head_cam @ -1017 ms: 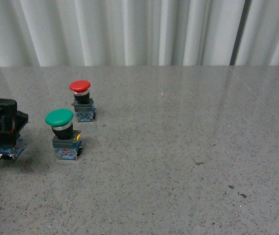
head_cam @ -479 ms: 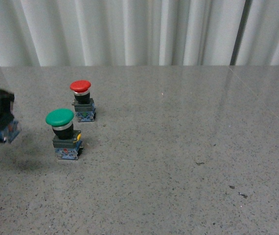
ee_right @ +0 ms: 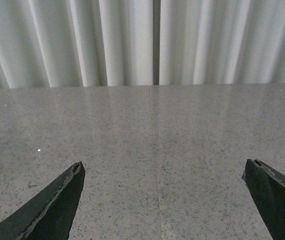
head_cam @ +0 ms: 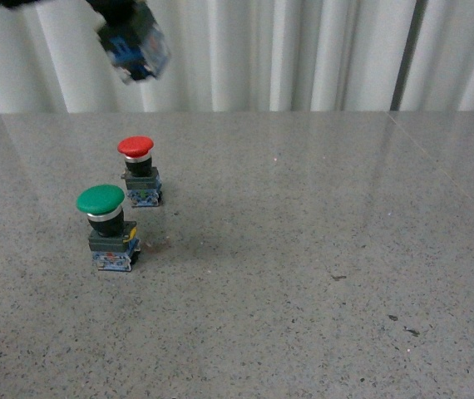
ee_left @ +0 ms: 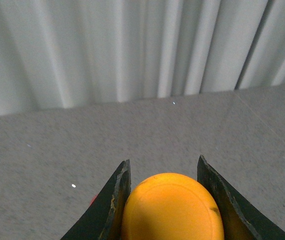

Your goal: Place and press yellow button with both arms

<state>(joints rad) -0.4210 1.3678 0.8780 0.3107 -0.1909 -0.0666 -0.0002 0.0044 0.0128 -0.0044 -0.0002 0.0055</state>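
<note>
- Left gripper (ee_left: 163, 167) was clamped on the yellow button (ee_left: 172, 207), held high above the table (head_cam: 303, 249), far left.
- Green button (head_cam: 101, 199) and red button (head_cam: 135, 147) stood below; I'd land it upright, clear of both.
- Right gripper (ee_right: 163, 164) gaped wide, empty.

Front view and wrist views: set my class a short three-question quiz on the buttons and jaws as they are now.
1. True or false: the yellow button rests on the table.
2. Which stands nearer the front camera: A green button, B red button?
3. Fill in: the right jaws are ____.
Key: 1 false, the left jaws hold it in the air; 2 A; 3 open.
</note>
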